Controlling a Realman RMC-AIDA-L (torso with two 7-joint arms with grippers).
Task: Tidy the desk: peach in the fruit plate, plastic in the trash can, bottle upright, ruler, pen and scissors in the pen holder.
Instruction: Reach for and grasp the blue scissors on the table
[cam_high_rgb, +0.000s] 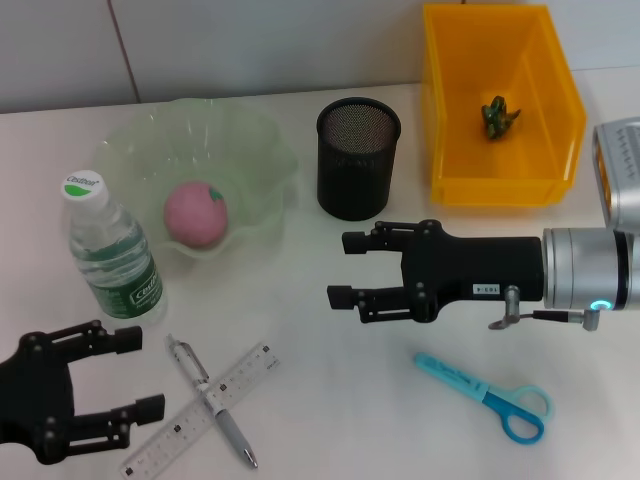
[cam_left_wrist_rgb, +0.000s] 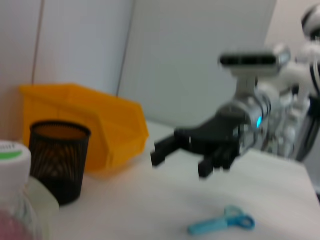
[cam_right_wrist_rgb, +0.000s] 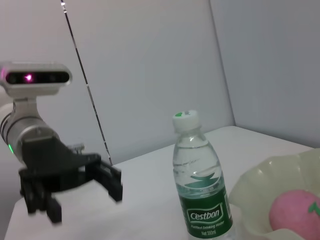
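Pale white desk fills my head view, and both of my arms hang over it with nothing in them. My right gripper reaches in from the right edge toward the middle of the desk, its two black fingers spread apart and empty, just in front of the black mesh pen holder, which stands upright near the back edge. My left gripper sits at the front left corner, fingers also parted and holding nothing, close to the pen and the clear ruler, which lie crossed over each other near the front edge, the pen on top as far as I can tell. Blue scissors lie flat toward the front right, closed, handles pointing at the right edge, beneath my right arm's wrist but apart from the fingers. A pink peach rests inside the wavy translucent green fruit plate at the back left. Just beside the plate, toward the left edge, the water bottle stands upright with its white cap on; my right wrist view shows the same bottle standing next to the plate's rim. At the back right corner sits the yellow bin, with a small crumpled green piece of plastic lying on its floor.
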